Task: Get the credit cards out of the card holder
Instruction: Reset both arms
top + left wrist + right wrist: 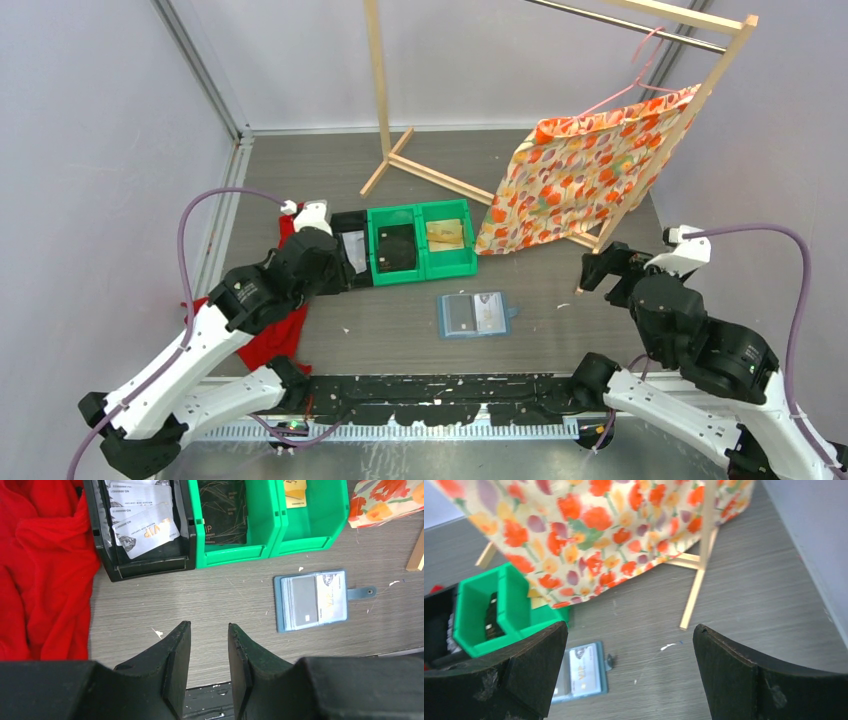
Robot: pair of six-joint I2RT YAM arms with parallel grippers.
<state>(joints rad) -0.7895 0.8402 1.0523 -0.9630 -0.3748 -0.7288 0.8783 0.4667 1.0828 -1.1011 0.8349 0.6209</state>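
Partly, the right pincer (630, 630) hides the card holder (584, 672).

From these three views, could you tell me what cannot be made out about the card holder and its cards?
Right wrist: the card holder is partly behind the right gripper's finger.
Top external: print on the credit cards is too small to read.
Left wrist: any cards under the top two are covered.

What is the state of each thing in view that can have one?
card holder, open, flat on the table
credit cards, inside its pockets
left end effector, slightly open, empty
right end effector, wide open, empty
black bin, holds pale cards
green bins, not empty
floral cloth, hanging on the wooden rack
red cloth, crumpled
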